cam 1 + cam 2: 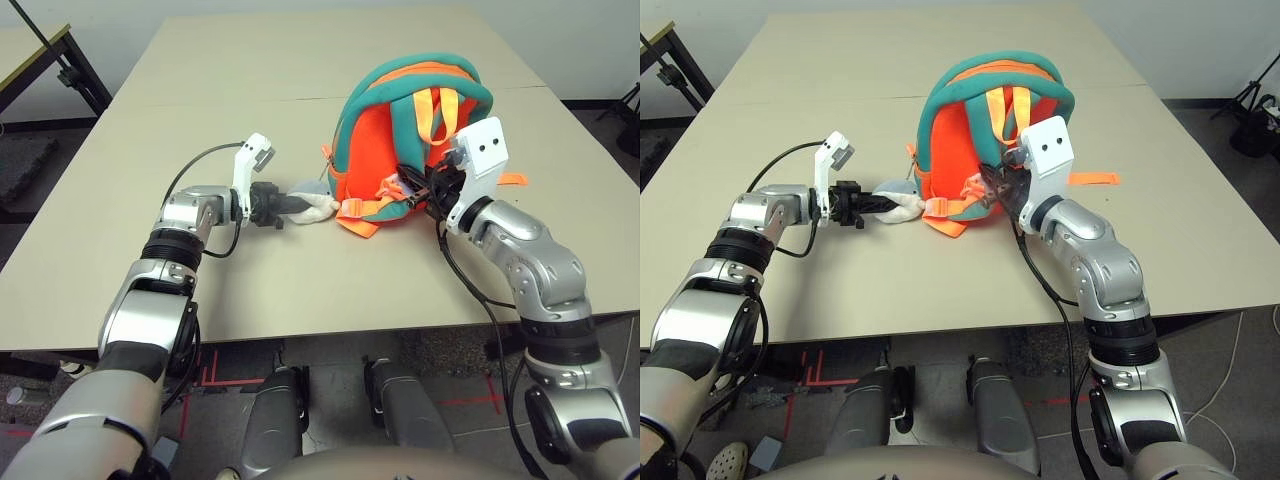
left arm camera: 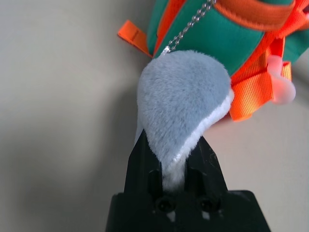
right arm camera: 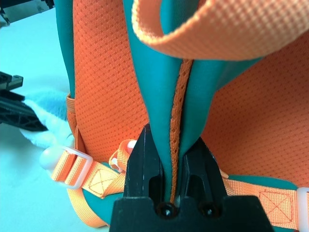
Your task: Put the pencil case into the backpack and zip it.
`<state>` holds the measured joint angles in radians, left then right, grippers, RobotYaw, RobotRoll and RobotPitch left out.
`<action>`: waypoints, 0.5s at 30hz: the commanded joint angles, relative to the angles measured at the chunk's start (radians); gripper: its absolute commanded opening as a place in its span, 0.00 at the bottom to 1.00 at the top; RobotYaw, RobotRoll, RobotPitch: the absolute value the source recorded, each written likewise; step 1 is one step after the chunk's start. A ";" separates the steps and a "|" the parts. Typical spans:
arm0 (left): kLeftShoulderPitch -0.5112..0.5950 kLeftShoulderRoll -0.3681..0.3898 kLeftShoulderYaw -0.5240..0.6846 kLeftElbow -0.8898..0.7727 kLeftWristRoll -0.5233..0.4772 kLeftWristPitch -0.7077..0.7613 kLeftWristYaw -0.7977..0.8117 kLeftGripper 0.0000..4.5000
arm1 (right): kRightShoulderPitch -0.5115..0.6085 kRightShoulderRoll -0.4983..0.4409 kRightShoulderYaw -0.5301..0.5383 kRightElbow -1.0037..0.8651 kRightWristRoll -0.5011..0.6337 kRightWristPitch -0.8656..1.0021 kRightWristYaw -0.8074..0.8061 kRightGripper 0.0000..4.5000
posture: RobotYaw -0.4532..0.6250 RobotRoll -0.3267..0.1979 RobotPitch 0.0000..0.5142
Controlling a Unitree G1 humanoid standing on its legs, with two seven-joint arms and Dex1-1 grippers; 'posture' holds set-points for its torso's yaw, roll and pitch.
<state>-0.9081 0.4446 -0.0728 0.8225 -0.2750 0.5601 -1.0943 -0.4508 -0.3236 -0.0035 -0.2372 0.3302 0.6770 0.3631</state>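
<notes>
Head views: the backpack (image 1: pixel 400 150) is standing upright near the middle of the tabletop (image 1: pixel 250 70), strap side facing the robot, orange body, teal trim, orange webbing hanging down the front. The left pincer (image 1: pixel 297 205) is reaching in level from the left and is nipping the grey-white plush fish (image 1: pixel 313 205), which is lying on the tabletop just beside the backpack's lower left corner. The right pincer (image 1: pixel 998 186) is pressing against the backpack's front from the right, fingers buried among the straps. The pencil case is not visible here, so where it is I cannot tell. Left wrist view: the two black fingers (image 2: pixel 140 162) are opening slightly around the thin white-edged end of the plush fish (image 2: pixel 181 106), a small gap between them taken up by plush; a bead chain (image 2: pixel 190 26) is running from the toy up to the backpack (image 2: pixel 217 43). Right wrist view: the right fingers (image 3: pixel 142 162) are clamping nearly closed on the edge of a teal padded strap (image 3: pixel 164 96) with orange stitched piping, the orange mesh back panel (image 3: pixel 104 72) sitting behind it, and the left pincer (image 3: pixel 17 113) is sitting at the plush toy off to the side.
</notes>
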 commanded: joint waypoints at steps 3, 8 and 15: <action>-0.002 0.045 0.054 -0.159 -0.044 0.121 -0.010 0.55 | -0.004 -0.031 0.019 -0.016 0.036 0.091 0.056 0.35 | 0.24 0.62 0.24; 0.033 0.079 0.066 -0.281 -0.057 0.186 -0.002 0.99 | -0.019 -0.073 0.002 -0.032 0.069 0.146 0.104 0.76 | 0.25 0.62 0.23; 0.076 0.123 0.074 -0.413 -0.082 0.267 0.007 1.00 | -0.032 -0.234 -0.057 -0.061 0.150 0.231 0.231 1.00 | 0.25 0.62 0.23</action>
<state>-0.8460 0.5548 -0.0056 0.4394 -0.3449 0.8051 -1.0913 -0.4829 -0.5374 -0.0302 -0.2773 0.4523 0.8784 0.5651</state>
